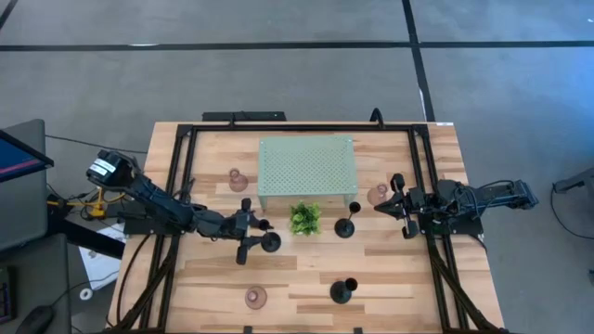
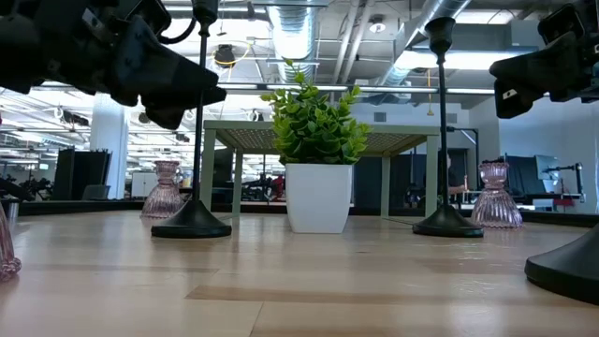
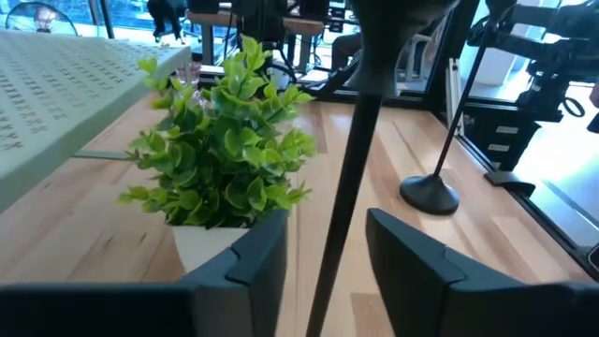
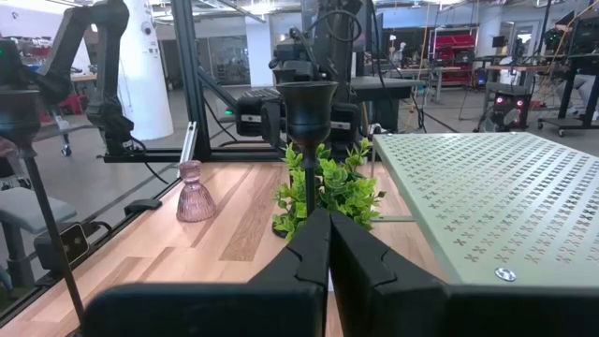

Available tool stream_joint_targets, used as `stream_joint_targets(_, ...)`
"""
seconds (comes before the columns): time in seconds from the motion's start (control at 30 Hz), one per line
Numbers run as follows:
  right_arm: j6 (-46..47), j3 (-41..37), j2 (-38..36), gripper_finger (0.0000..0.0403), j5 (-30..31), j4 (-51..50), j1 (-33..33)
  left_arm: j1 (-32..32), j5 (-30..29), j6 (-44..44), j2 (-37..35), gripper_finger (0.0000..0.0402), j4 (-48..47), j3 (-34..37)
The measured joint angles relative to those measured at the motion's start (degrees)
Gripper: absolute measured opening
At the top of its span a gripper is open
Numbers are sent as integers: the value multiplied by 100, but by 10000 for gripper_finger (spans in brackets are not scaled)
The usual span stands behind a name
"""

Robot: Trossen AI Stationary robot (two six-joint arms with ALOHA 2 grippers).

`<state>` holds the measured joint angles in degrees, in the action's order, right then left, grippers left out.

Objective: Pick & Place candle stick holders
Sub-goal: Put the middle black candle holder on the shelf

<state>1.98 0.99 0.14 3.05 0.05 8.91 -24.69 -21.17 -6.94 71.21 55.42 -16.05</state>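
Note:
A black candle stick holder stands on its round base left of the small green plant. My left gripper is open, with one finger on each side of its thin stem and a gap showing at both. My right gripper is shut and empty at the table's right, beside a pink glass holder. A second black holder stands right of the plant, and a third stands near the front edge. Two more pink holders stand at the far left and the near left.
The mint-green perforated stand stands on legs at the table's far middle, just behind the plant. Black frame rails run along both sides of the table. In the low view the third black holder's base sits close at the right.

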Motion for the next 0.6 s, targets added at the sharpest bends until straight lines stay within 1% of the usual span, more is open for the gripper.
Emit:
stream_joint_targets(0.17,1,0,2,0,0,0,1,-30,-12,-27,12,77,-3,-29)
stream_joint_targets(0.33,0,0,0,0,0,0,0,-30,-80,-281,10,18,20,-30)
stream_joint_targets(0.4,0,0,0,0,0,0,2,-44,-76,-443,4,13,25,-34)
stream_joint_targets(0.5,0,0,2,0,0,0,1,-87,-277,-737,-70,15,-106,-63)
stream_joint_targets(0.6,-16,0,0,0,-2,-5,2,-103,-330,-755,-270,13,-755,-302)
